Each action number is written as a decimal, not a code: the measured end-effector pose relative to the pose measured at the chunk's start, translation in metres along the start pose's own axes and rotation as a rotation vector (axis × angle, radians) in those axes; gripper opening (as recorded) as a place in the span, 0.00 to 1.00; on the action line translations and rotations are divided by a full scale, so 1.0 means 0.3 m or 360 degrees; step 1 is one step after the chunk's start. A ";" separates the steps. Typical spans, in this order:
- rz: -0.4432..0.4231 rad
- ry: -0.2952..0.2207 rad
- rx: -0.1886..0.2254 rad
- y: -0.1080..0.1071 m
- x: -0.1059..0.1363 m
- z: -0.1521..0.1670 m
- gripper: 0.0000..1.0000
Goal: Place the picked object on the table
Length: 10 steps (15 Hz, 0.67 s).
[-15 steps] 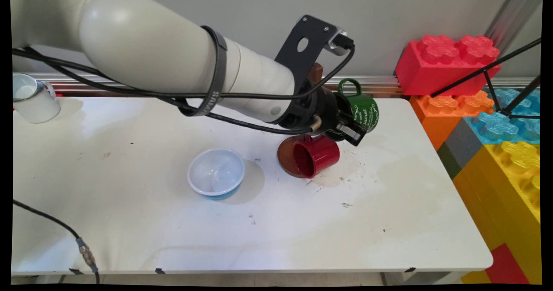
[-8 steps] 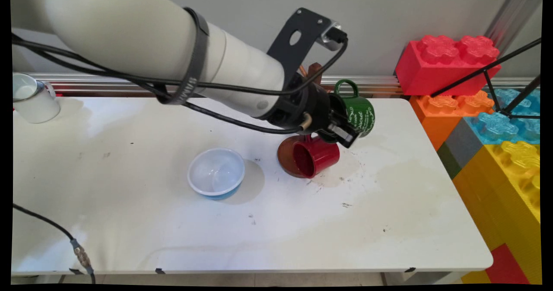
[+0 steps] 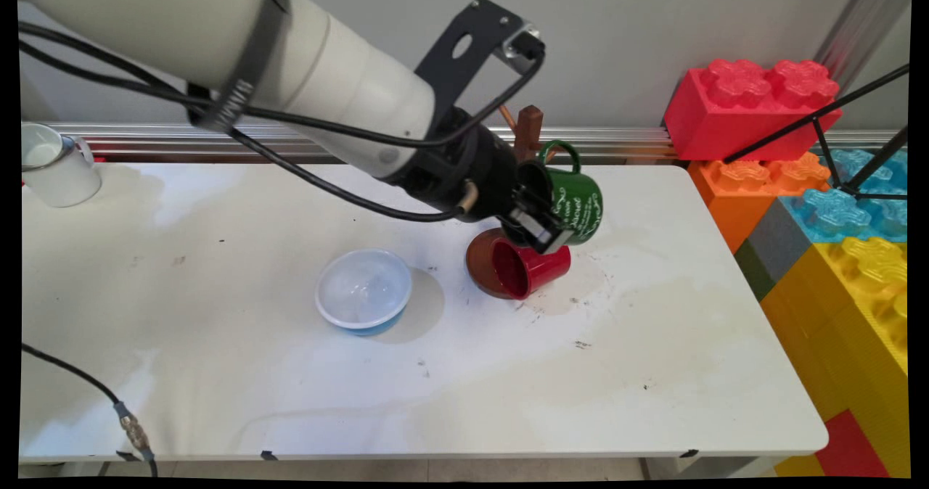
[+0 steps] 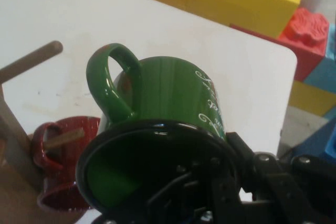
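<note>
Up above the bench, the claw is clamped on the rim of a green mug, one finger inside the mouth and one outside. That mug is glossy green with white script on its side and a looped handle pointing up toward the wall; it lies tilted on its side in the air, just beside a brown peg stand. Directly below it a red mug hangs by its handle on a lower peg, over the stand's round brown base. Open bench spreads to the right and front, with the bench's right edge meeting big toy bricks. A white-and-blue bowl sits well apart on the left. Arm and mugs hide most of the stand
</note>
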<state>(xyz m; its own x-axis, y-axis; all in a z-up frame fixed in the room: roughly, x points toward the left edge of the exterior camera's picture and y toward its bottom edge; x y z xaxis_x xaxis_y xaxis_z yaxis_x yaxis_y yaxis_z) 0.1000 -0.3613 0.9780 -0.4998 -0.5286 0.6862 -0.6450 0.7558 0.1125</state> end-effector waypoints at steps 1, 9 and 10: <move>0.0016 -0.0025 -0.0009 -0.008 -0.001 -0.018 0.00; 0.0193 -0.0359 -0.0053 -0.106 -0.079 -0.186 0.00; 0.0215 -0.0413 -0.0042 -0.135 -0.097 -0.210 0.00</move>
<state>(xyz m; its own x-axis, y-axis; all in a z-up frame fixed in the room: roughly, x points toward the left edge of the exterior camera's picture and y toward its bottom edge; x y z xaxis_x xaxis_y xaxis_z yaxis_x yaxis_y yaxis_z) 0.1771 -0.3520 0.9987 -0.7136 -0.5010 0.4897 -0.5489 0.8342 0.0534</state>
